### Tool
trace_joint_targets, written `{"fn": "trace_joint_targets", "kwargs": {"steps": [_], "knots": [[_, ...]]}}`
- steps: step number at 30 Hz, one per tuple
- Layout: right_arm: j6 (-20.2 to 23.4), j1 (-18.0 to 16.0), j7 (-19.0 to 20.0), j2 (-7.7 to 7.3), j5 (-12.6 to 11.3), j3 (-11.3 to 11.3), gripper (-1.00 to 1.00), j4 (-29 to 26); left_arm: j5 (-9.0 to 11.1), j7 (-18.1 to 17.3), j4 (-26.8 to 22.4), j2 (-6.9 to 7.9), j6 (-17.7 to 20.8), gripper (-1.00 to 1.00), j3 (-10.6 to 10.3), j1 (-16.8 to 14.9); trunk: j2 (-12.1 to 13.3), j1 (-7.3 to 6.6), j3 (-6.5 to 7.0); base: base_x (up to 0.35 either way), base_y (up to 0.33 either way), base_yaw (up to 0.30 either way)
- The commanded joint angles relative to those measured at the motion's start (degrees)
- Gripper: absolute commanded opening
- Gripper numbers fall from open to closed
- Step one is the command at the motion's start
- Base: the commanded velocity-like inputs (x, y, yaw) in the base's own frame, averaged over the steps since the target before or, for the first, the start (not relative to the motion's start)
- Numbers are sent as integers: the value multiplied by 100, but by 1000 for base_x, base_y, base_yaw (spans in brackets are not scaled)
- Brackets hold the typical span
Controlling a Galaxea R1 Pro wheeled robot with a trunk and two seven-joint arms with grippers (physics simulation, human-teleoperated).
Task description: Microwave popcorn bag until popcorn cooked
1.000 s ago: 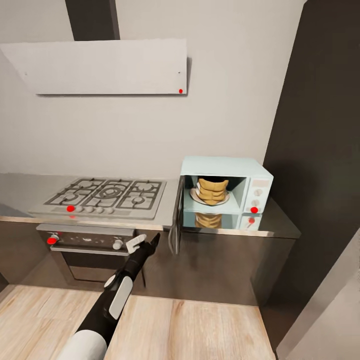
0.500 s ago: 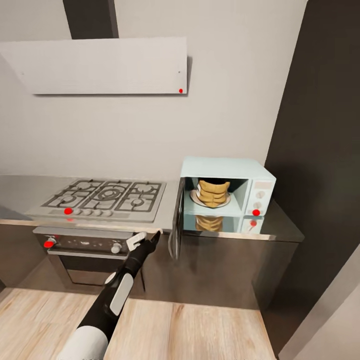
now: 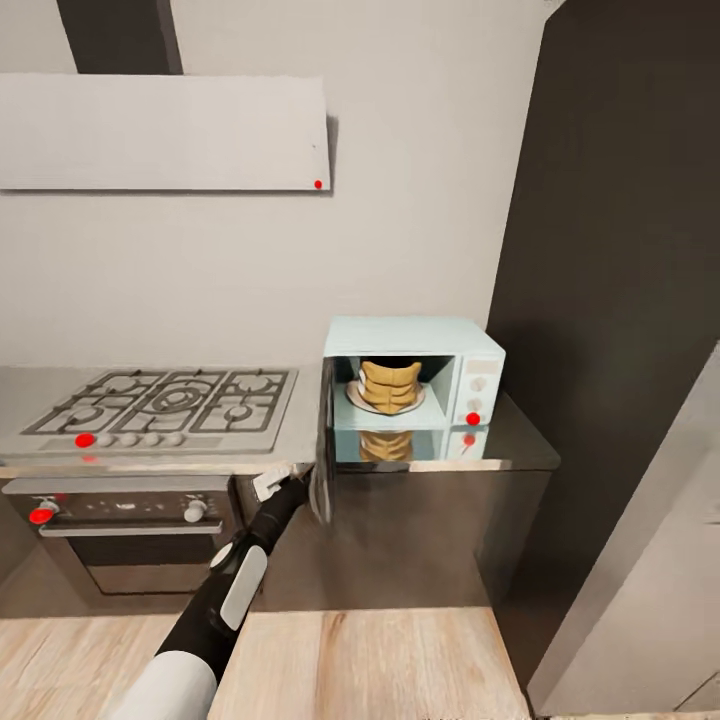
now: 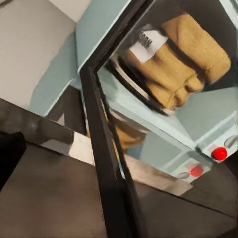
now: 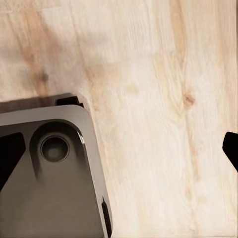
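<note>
Where the microwave [image 3: 415, 385] stands open on the grey steel surface [image 3: 520, 445], the popcorn bag [image 3: 390, 385] sits inside its cavity on a pale round plate [image 3: 356, 397]. It is squat and tan-brown, with rolled, ring-like folds stacked one on another; in the left wrist view the bag [image 4: 186, 62] carries a white patch with dark lettering on one side, too blurred to read. A reflection of the bag shows in the shiny worktop just below the cavity.

The microwave is boxy and pale mint-blue, with two white knobs and a red dot on its right-hand panel. Its dark glass door [image 3: 323, 450] is swung out to the left, edge-on to the head camera, reaching past the front edge of the surface. In the left wrist view the door's dark frame [image 4: 106, 148] runs diagonally across the picture, and the bag shows through the glass.

The left gripper [image 3: 288, 487] is raised just beside the lower edge of the open door, possibly touching it, though the head view is too coarse to settle that. Whether its fingers are spread or closed I cannot tell. The right gripper's dark fingers [image 5: 231, 148] show at opposite edges of the right wrist view, spread wide and holding nothing, above the wooden floor [image 5: 148, 74] and a grey corner of the robot's base [image 5: 49, 173].

Left of the microwave lies a gas hob [image 3: 160, 400], with a dark oven [image 3: 120, 530] below and a pale hood [image 3: 160, 130] above.
</note>
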Motion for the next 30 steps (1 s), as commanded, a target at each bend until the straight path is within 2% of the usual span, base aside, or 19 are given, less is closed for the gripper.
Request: {"fn": "trace_joint_targets", "kwargs": {"steps": [1,6,9,12,15,17,24,25,28,30], "knots": [[-10,3,-1,1,-31,-5,100,-9,43,-47,7,-7,8,100,16,-5,-4,1,-3,0,0,-273],[-12,4,-1,1,-29,-5,100,-1,42,-43,8,-16,8,100,9,-5,-4,1,12,0,0,-273],[-12,4,-1,1,-31,-5,100,0,37,-22,4,-78,17,100,9,-5,-4,1,20,0,0,-273],[-12,3,-1,1,-29,-5,100,0,37,454,-14,-96,47,100,-69,-56,-4,1,25,0,0,-274],[-12,3,-1,1,-29,-5,100,0,42,966,-12,-111,65,100,-468,-190,-4,1,27,0,0,-185],[-12,3,-1,-4,-34,-5,100,0,42,1392,-39,-119,80,100,-646,-235,-4,1,27,0,0,-39],[-37,3,-1,-7,-31,-5,100,4,45,2210,-17,-120,460,100,-726,-634,-4,1,27,0,0,-4],[-44,5,-1,-7,-29,-5,100,5,49,2422,-4,-120,521,100,-832,-771,-4,1,27,0,0,0],[-44,3,1,-9,-31,-8,100,2,62,2863,-19,-120,722,100,-1510,-906,-4,1,27,0,0,0],[-33,3,0,-8,-36,-7,100,1,85,2999,-23,-120,765,100,-1678,-969,-4,1,27,0,0,-41]]}}
